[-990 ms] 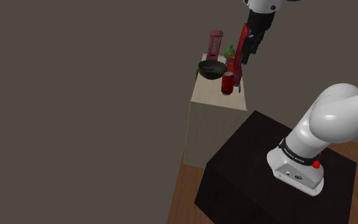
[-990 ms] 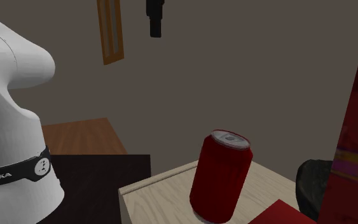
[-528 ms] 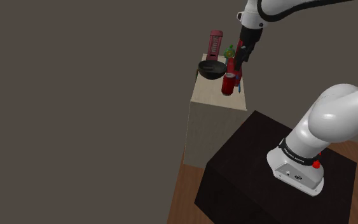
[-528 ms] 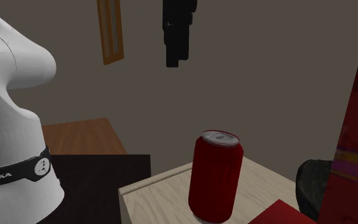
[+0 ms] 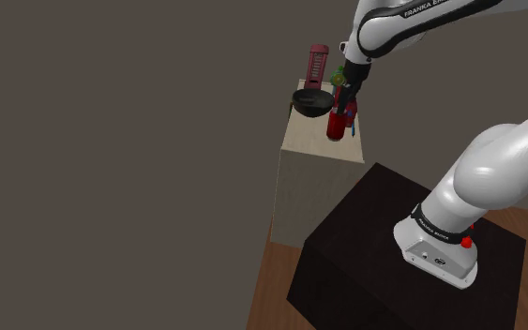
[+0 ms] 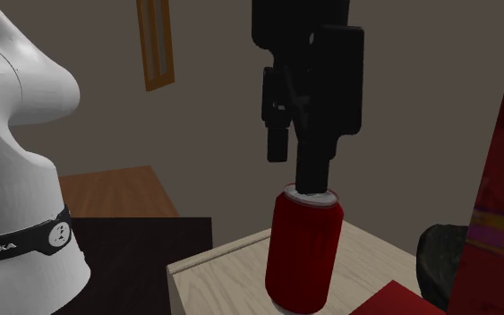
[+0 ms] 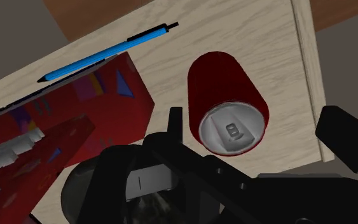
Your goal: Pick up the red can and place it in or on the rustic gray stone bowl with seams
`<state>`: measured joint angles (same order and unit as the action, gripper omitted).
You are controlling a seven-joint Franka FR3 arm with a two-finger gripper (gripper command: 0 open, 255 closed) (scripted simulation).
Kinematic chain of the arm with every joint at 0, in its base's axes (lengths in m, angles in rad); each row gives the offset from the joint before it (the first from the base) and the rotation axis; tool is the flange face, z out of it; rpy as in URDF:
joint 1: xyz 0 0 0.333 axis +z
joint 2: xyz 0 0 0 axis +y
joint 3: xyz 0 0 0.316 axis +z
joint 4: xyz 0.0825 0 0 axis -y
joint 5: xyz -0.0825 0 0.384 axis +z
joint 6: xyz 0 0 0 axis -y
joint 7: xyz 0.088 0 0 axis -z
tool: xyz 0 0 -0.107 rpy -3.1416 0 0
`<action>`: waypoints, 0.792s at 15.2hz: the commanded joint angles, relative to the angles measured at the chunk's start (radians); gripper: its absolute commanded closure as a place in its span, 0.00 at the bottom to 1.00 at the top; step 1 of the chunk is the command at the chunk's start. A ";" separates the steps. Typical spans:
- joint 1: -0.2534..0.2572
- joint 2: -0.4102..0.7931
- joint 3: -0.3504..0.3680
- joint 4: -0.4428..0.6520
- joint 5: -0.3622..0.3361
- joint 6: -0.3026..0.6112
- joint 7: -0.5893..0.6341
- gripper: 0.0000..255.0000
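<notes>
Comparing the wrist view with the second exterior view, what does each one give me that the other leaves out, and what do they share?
The wrist view adds a blue pen lying on the tabletop, and the silver lid seen from above. The second exterior view adds the arm's white base, the dark stand and a wooden frame on the wall. Shared: the red can standing upright on the light wood tabletop, with the open black gripper just above it.
</notes>
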<state>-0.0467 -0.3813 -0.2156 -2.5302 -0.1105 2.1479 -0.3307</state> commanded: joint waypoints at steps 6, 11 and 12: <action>-0.001 0.077 -0.022 -0.042 0.006 0.120 -0.023 0.00; 0.000 0.092 -0.025 -0.052 0.007 0.145 -0.025 0.00; 0.000 0.092 -0.025 -0.052 0.007 0.145 -0.025 0.00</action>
<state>-0.0470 -0.2897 -0.2400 -2.5821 -0.1033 2.2920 -0.3553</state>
